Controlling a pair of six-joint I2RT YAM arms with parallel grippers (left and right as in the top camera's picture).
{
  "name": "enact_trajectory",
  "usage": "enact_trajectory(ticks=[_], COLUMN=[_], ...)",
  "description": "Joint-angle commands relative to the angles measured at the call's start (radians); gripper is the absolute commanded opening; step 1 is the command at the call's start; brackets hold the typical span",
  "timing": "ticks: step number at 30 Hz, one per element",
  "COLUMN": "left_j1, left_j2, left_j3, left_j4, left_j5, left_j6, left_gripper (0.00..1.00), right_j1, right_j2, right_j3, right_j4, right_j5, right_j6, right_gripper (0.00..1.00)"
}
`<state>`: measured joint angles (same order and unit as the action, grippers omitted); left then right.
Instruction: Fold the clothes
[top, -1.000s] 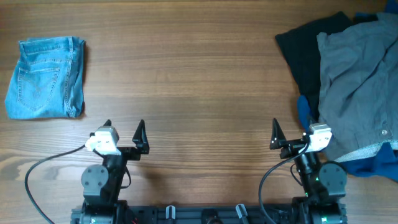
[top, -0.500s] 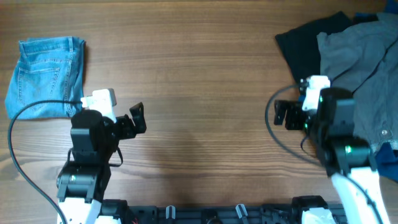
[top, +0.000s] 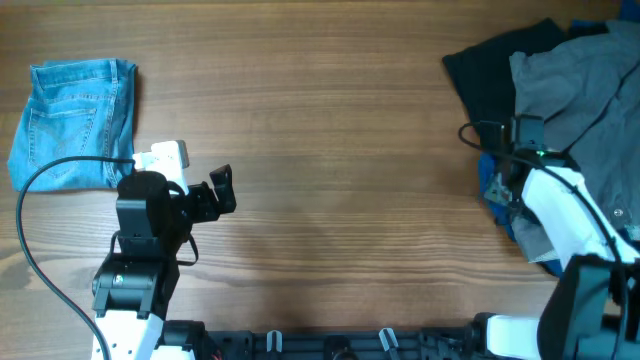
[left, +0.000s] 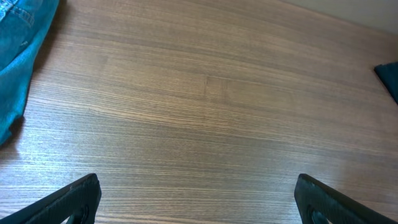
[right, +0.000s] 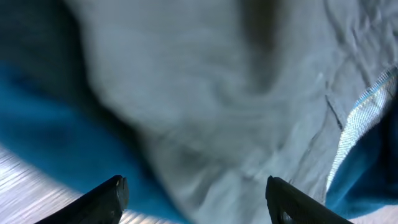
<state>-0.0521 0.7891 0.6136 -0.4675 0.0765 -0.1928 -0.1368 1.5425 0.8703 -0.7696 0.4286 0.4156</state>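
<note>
The grey woven shorts lie crumpled at the table's right edge, on top of a black garment and a blue cloth. In the right wrist view the grey shorts fill the frame, blurred, with the pale waistband at the right. My right gripper is open and empty just above the shorts' near edge; in the overhead view it sits at the pile's left edge. My left gripper is open and empty over bare wood, at the left in the overhead view.
A folded light-blue denim garment lies at the far left of the wooden table; its edge shows in the left wrist view. A black cable loops beside the left arm.
My right arm has swung further right and forward, bringing its gripper down over the clothes pile. My left arm has barely moved in the last half second.
</note>
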Motion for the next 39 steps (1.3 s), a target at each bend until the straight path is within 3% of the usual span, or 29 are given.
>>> enact_trajectory(ticks=[1, 2, 4, 6, 8, 9, 12, 14, 18, 24, 31, 32, 33, 34, 36, 39], left_j1=[0.004, 0.004, 0.004, 0.004, 0.004, 0.004, 0.004, 0.004, 0.004, 0.004, 0.004, 0.004, 0.004, 0.004, 0.004, 0.004], left_j2=[0.003, 0.003, 0.003, 0.003, 0.003, 0.003, 0.003, 0.003, 0.003, 0.005, 0.061, 0.071, 0.08, 0.092, 0.11, 0.126], left_j3=[0.02, 0.02, 0.02, 0.02, 0.02, 0.02, 0.02, 0.02, 0.02, 0.02, 0.02, 0.02, 0.02, 0.02, 0.02, 0.02], left_j4=[0.003, 0.003, 0.003, 0.003, 0.003, 0.003, 0.003, 0.003, 0.003, 0.003, 0.003, 0.003, 0.004, 0.014, 0.029, 0.051], left_j5=[0.013, 0.013, 0.013, 0.013, 0.013, 0.013, 0.013, 0.012, 0.013, 0.012, 0.013, 0.013, 0.013, 0.013, 0.043, 0.215], left_j6=[-0.006, -0.006, -0.006, -0.006, -0.006, -0.006, -0.006, -0.006, -0.006, -0.006, -0.006, -0.006, -0.006, -0.006, -0.006, -0.009], left_gripper=[1.0, 1.0, 1.0, 1.0, 1.0, 1.0, 1.0, 1.0, 1.0, 1.0, 1.0, 1.0, 1.0, 1.0, 1.0, 1.0], right_j1=[-0.053, -0.064, -0.066, -0.066, -0.066, -0.066, -0.066, -0.066, -0.045, 0.183, 0.498, 0.529, 0.557, 0.579, 0.589, 0.557], right_j2=[0.05, 0.055, 0.055, 0.055, 0.045, 0.025, 0.003, 0.002, -0.004, 0.005, 0.07, 0.085, 0.101, 0.117, 0.136, 0.131], right_j3=[0.013, 0.013, 0.013, 0.013, 0.018, 0.063, 0.278, 0.503, 0.577, 0.575, 0.575, 0.575, 0.575, 0.575, 0.575, 0.575], right_j4=[0.028, 0.028, 0.028, 0.026, 0.016, -0.026, -0.21, -0.361, -0.401, -0.322, -0.168, -0.156, -0.151, -0.151, -0.173, -0.22], right_j5=[0.011, 0.012, 0.012, 0.006, -0.089, -0.201, -0.32, -0.642, -1.239, -1.261, -0.965, -0.961, -0.949, -0.919, -0.829, -0.642], right_j6=[0.029, 0.029, 0.029, 0.029, -0.033, -0.129, -0.212, -0.372, -0.536, -0.475, -0.203, -0.203, -0.203, -0.204, -0.203, -0.144], right_gripper=[0.58, 0.34, 0.24, 0.04, 0.04, 0.04, 0.04, 0.04, 0.04, 0.05, 0.09, 0.18, 0.42, 1.0, 1.0, 1.0])
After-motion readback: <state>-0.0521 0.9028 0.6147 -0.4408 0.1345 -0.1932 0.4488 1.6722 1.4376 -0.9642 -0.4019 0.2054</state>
